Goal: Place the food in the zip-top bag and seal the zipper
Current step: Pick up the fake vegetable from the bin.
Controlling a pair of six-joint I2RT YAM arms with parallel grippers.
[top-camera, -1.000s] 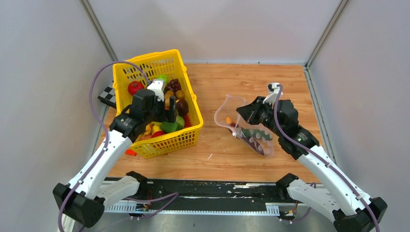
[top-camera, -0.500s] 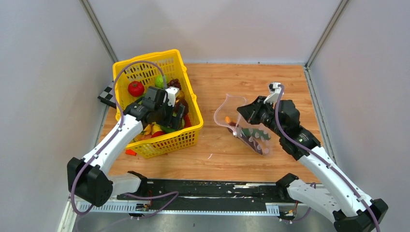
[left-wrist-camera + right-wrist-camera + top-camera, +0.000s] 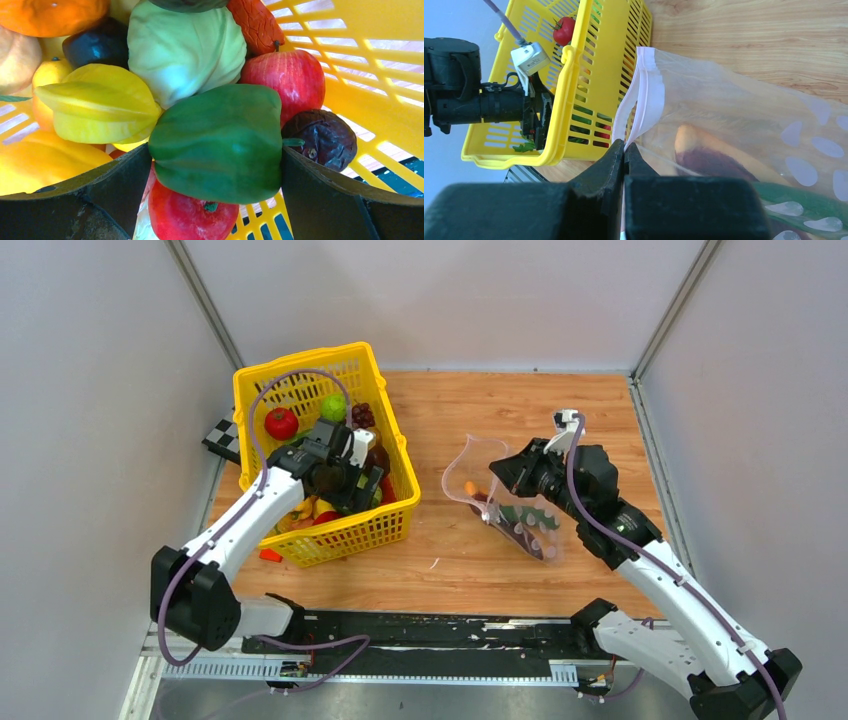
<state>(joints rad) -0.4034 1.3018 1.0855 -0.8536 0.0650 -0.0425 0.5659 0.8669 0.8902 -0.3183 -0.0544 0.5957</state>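
Observation:
The food lies heaped in a yellow lattice basket [image 3: 330,540]. My left gripper [image 3: 350,485] reaches down into the basket's near right part. In the left wrist view it [image 3: 216,152] stands open with a green pepper [image 3: 215,125] between its fingers. Around the pepper lie a pale cabbage [image 3: 185,50], a yellow starfruit [image 3: 95,110], red apples [image 3: 285,80] and a dark wrinkled fruit [image 3: 320,140]. My right gripper [image 3: 497,472] [image 3: 624,146] is shut on the pinkish zipper [image 3: 644,95] of the zip-top bag [image 3: 505,510], holding its mouth up and open toward the basket. A green piece [image 3: 530,518] and a purple-brown piece [image 3: 709,160] lie inside the bag.
A tomato [image 3: 281,423] and grapes [image 3: 361,416] sit at the basket's far end. A small orange-red block [image 3: 269,555] lies on the wood by the basket's near left corner. A checkered marker [image 3: 222,438] is left of the basket. Grey walls close in three sides.
My left gripper has turned and dropped into the basket's near right part, over the green pepper. The right gripper and the bag have stayed put.

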